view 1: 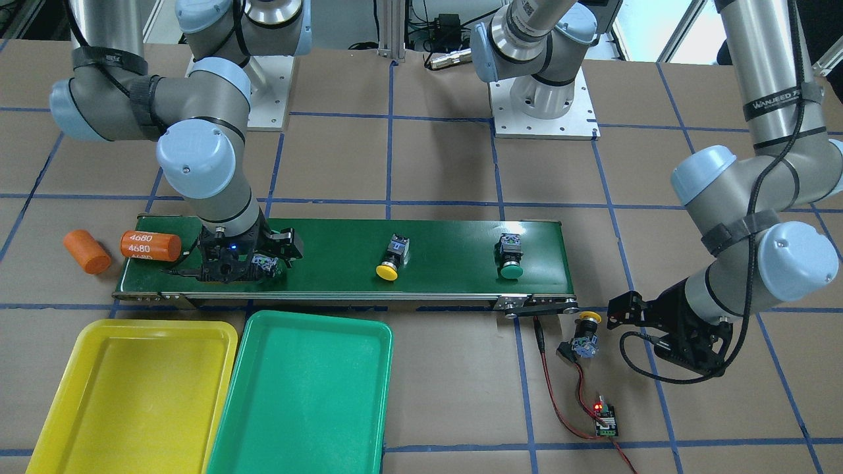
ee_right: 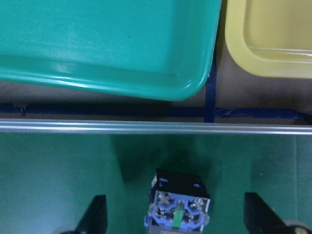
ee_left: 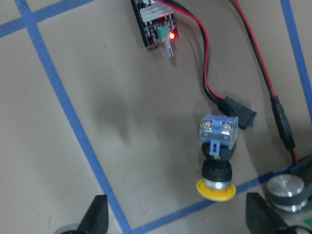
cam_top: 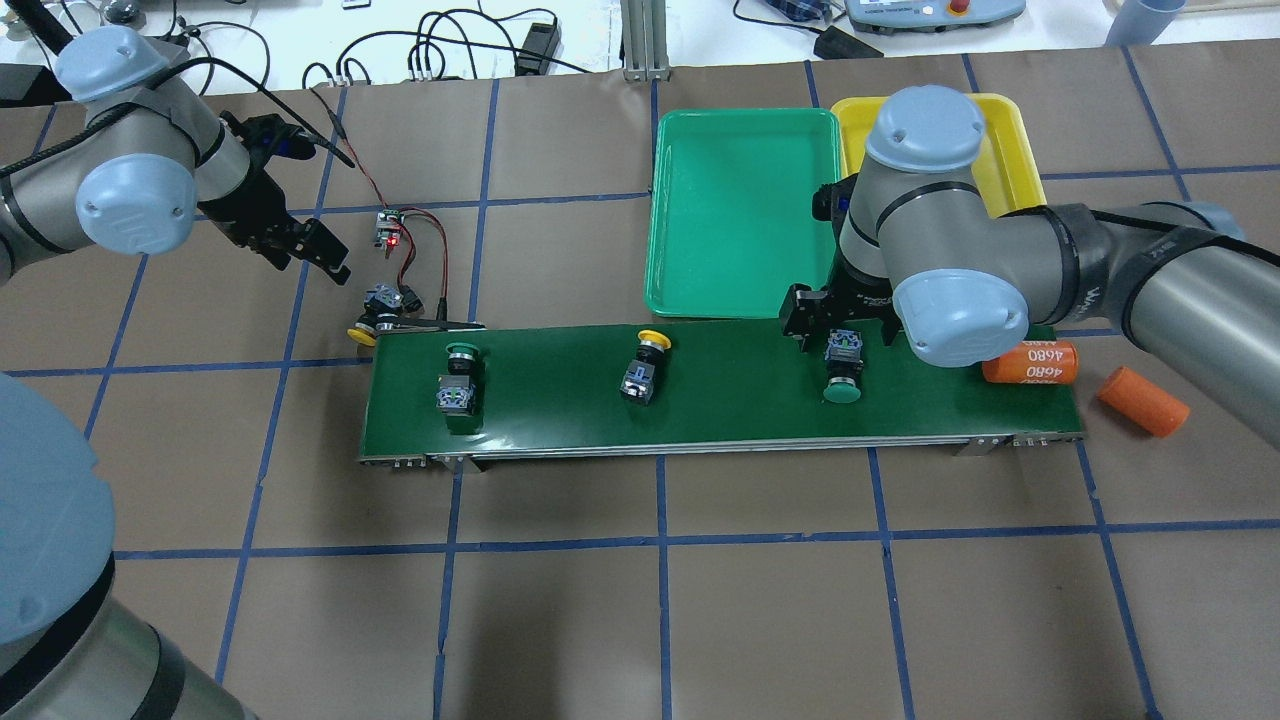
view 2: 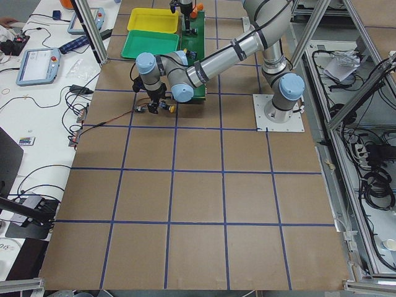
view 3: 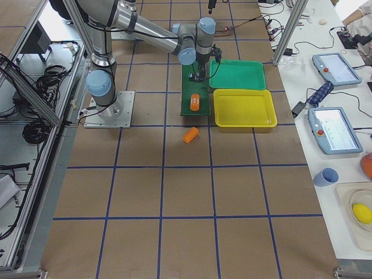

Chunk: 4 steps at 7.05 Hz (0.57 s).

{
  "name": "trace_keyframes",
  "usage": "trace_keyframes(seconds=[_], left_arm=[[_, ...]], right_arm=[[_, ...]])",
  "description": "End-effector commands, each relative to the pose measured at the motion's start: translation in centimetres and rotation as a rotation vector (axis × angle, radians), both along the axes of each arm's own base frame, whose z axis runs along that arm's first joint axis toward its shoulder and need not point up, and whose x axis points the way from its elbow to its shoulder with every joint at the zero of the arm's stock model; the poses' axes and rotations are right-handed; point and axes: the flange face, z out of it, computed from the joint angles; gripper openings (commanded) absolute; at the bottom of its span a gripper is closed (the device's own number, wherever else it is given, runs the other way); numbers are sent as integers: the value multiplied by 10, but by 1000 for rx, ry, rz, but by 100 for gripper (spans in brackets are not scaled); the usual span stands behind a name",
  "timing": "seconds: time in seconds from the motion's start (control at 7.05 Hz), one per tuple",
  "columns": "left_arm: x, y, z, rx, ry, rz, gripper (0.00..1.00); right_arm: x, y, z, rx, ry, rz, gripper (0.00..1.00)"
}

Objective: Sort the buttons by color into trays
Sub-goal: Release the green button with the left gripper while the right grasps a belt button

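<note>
My right gripper (cam_top: 843, 330) is open and straddles a green button (cam_top: 843, 375) lying on the belt; its blocky body (ee_right: 178, 207) sits between the fingers (ee_right: 97, 214). A yellow button (cam_top: 645, 360) and a second green button (cam_top: 460, 375) lie further along the belt. The other yellow button (ee_left: 217, 163) lies on the table off the belt's end. My left gripper (cam_top: 318, 252) is open and empty, hovering just beside it. The green tray (cam_top: 740, 210) and yellow tray (cam_top: 1010, 150) lie side by side beyond the belt, both empty.
The dark-green conveyor belt (cam_top: 720, 410) spans the middle. One orange cylinder (cam_top: 1030, 363) lies on its right end, another (cam_top: 1142, 400) on the table beside it. A circuit board (ee_left: 157, 27) with red-black wires lies near the left gripper.
</note>
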Motion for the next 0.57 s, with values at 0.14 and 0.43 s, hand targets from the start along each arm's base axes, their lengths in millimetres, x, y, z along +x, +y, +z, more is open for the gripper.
trace_keyframes(seconds=[0.14, 0.43], left_arm=[[-5, -13, -36, 26, 102, 24, 100], [-8, -15, -48, 42, 139, 32, 100]], right_arm=[[-4, -5, 1, -20, 4, 0, 35], [-5, -5, 3, -23, 6, -6, 19]])
